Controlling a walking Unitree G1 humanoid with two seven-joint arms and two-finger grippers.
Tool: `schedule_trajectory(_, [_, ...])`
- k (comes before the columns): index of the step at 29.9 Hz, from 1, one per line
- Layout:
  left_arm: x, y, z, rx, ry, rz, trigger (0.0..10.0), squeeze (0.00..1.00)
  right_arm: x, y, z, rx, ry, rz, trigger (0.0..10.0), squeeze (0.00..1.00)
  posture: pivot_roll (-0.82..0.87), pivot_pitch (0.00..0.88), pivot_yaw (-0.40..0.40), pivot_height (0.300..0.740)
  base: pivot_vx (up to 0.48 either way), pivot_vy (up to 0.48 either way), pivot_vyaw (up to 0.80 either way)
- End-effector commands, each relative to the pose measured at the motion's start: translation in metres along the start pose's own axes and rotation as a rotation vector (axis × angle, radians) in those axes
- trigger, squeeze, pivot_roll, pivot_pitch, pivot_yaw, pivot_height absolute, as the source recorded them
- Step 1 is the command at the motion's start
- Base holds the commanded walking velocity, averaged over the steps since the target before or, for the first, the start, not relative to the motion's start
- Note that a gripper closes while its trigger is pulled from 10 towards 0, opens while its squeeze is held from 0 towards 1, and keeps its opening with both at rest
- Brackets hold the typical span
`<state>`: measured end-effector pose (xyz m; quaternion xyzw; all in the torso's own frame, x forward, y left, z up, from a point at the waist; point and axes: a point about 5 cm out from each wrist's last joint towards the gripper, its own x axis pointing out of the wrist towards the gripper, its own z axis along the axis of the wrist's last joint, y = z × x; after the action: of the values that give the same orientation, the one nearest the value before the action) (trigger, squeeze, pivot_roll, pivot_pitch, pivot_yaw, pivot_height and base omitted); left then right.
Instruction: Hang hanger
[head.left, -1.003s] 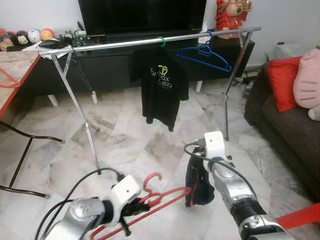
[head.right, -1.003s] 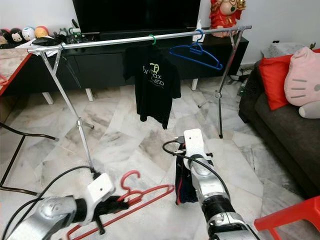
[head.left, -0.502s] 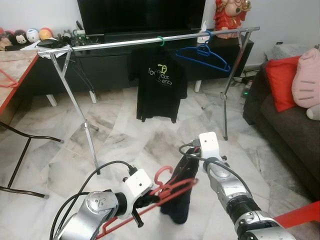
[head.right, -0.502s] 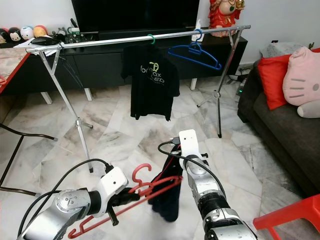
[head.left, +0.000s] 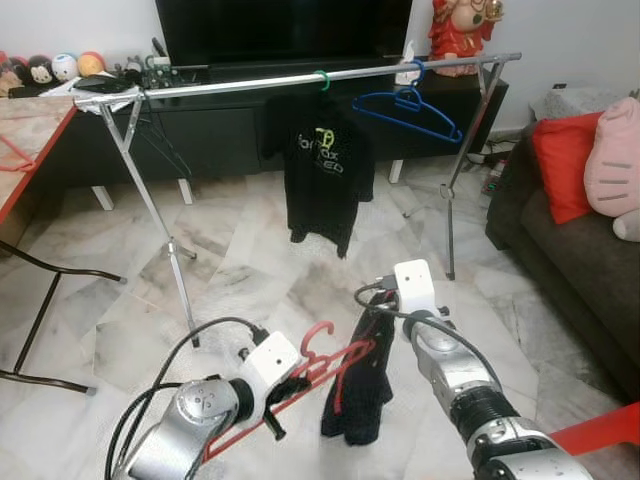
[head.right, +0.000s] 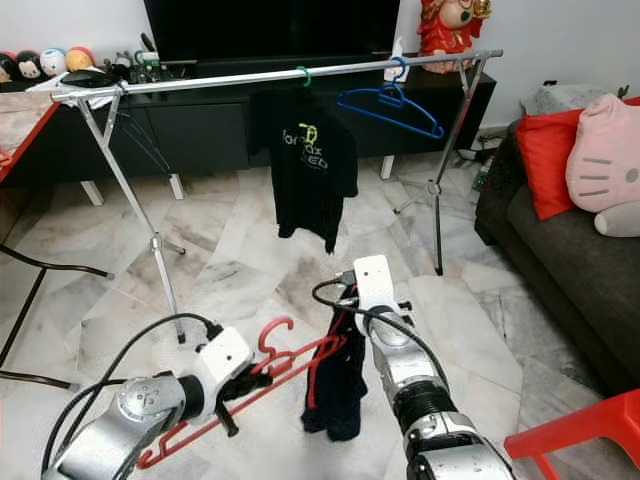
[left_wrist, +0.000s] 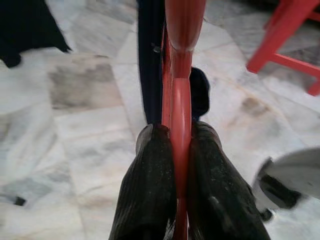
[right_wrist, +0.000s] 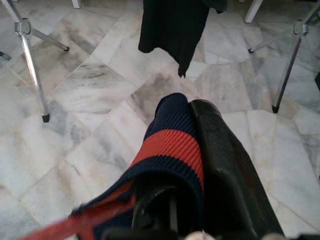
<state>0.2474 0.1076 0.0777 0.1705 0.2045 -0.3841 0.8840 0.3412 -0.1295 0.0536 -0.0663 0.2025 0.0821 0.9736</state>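
Note:
My left gripper (head.left: 287, 388) is shut on the upper arm of a red hanger (head.left: 335, 360), held tilted low over the floor with its hook (head.left: 318, 333) pointing up. In the left wrist view the black fingers (left_wrist: 150, 165) pinch the red bar (left_wrist: 181, 75). A navy garment (head.left: 356, 400) with a red stripe hangs from my right gripper, by the hanger's far end. My right gripper (head.left: 378, 312) is shut on its ribbed collar (right_wrist: 170, 145). Beyond stands the silver clothes rail (head.left: 250, 87) with a black T-shirt (head.left: 325, 175) and an empty blue hanger (head.left: 410, 106).
A dark sofa (head.left: 590, 260) with a red cushion and a pink plush stands on the right. A red stool (head.left: 600, 435) sits at the bottom right. On the left are a red-edged table (head.left: 30, 140) and black chair legs (head.left: 45, 310). A TV cabinet (head.left: 220, 130) is behind the rail.
My left gripper has moved the red hanger a little at the same height. The navy garment now drapes from my right gripper, lower and more spread. The black T-shirt on the rail has swung.

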Motion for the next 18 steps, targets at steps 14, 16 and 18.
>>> schedule_trajectory(14, [0.005,-0.004,0.008,-0.041,-0.066,-0.022,10.0,0.0,0.001,0.003,0.005,-0.002,-0.012,0.015,10.0,0.0,0.04,0.0,-0.062,0.74,0.0,0.0,0.0])
schedule_trajectory(16, [0.006,-0.003,0.008,-0.04,-0.069,-0.003,10.0,0.0,0.001,0.004,0.005,-0.001,-0.01,0.015,10.0,0.0,0.04,0.0,-0.062,0.74,0.0,0.0,0.0])
schedule_trajectory(18, [0.007,-0.002,0.008,-0.033,-0.066,0.007,10.0,0.0,0.002,0.004,0.005,0.001,-0.009,0.015,10.0,0.0,0.04,0.0,-0.065,0.74,0.0,0.0,0.0])
